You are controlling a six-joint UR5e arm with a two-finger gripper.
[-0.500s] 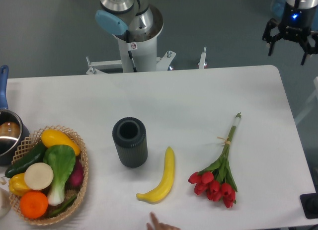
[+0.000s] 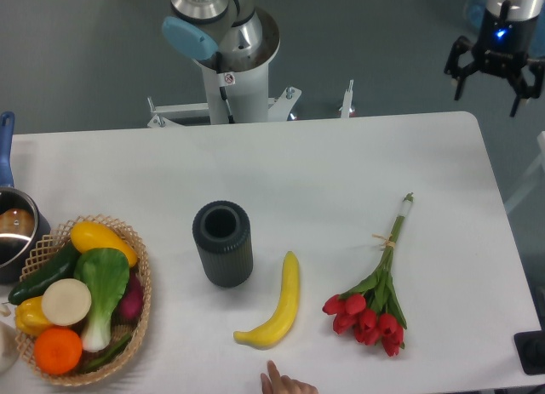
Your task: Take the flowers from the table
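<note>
Gripper fingers are seen spread apart, empty, off the table's far corner. Well below and left of it, the flowers are laid flat; thin stems could be missed or crushed. Just beyond them, the banana and a fingertip may be caught.

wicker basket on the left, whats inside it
The wicker basket holds a yellow squash, a dark cucumber, bok choy, a white disc, an orange and a purple piece. Anything beneath them is covered.
</note>
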